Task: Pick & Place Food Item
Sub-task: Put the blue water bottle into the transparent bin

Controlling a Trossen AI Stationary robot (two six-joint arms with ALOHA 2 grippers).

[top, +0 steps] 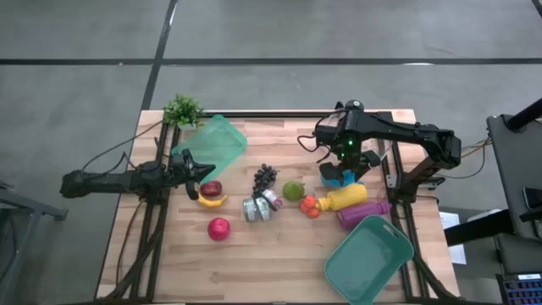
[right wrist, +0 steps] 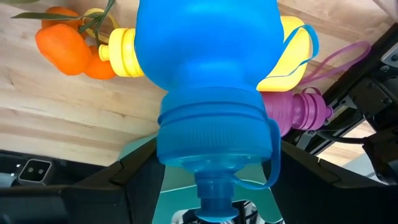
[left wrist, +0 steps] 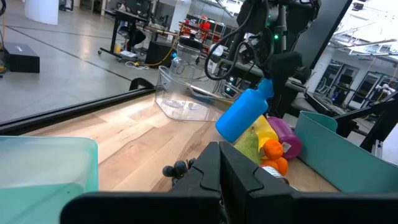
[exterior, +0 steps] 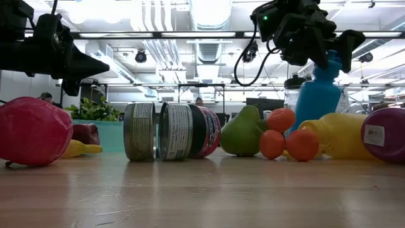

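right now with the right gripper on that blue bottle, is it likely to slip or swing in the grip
Probably some slip risk: the blue bottle looks like smooth, rounded plastic, and the right gripper holds it near the cap end. It hangs tilted in the left wrist view, so it may pivot. It looks rigid, unlikely to deform.

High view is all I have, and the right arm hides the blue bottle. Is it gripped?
Observer: Yes. In the right wrist view the right gripper has a finger on each side of the blue bottle, near its cap end.
Operator: Lifted or resting?
Observer: Lifted, it seems. The left wrist view shows it tilted, cap end up, apparently clear of the tabletop, just above the yellow bottle.
Operator: Left arm?
Observer: In the low view the left gripper is shut on nothing and hangs above the table.
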